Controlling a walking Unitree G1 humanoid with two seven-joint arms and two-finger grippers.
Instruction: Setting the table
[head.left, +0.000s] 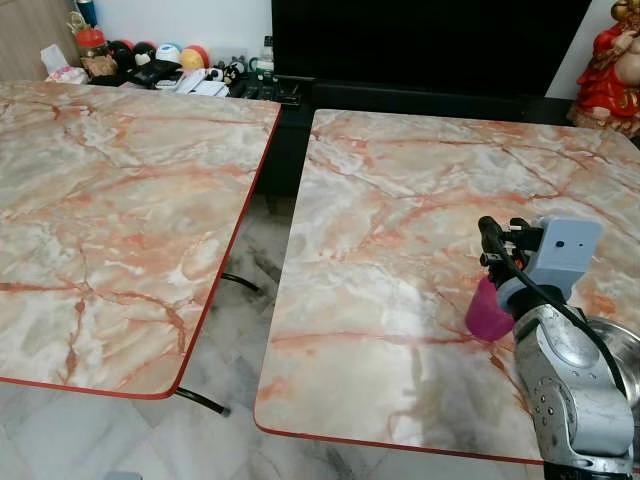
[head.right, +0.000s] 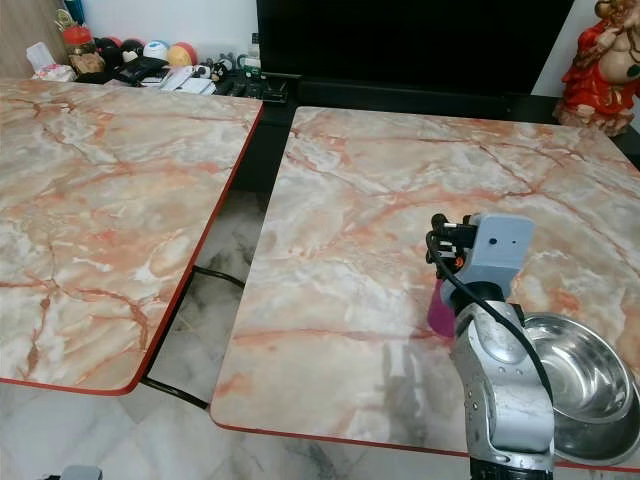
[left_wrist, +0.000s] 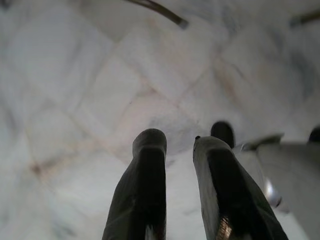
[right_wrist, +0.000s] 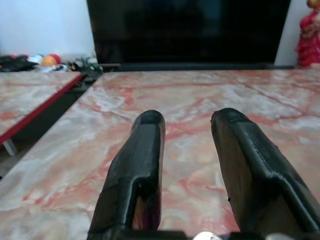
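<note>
Pink cup (head.left: 487, 312) and steel bowl (head.right: 580, 385) sit on the right marble table (head.right: 350, 230). The right gripper (right_wrist: 187, 125) hovers just above, fingers apart, holding nothing. More setting looks left to do.

Black TV (head.left: 430, 40), red figurine (head.left: 612, 70), clutter on shelf (head.left: 160, 62).

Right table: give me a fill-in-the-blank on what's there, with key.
1. The steel bowl sits near the right table's front ____ corner.
2. The cup beside the bowl is ____ in colour.
3. The right gripper's fingers are ____, with table surface showing between them.
4. The left gripper points down at the ____.

Missing words: right; pink; open; floor
</note>
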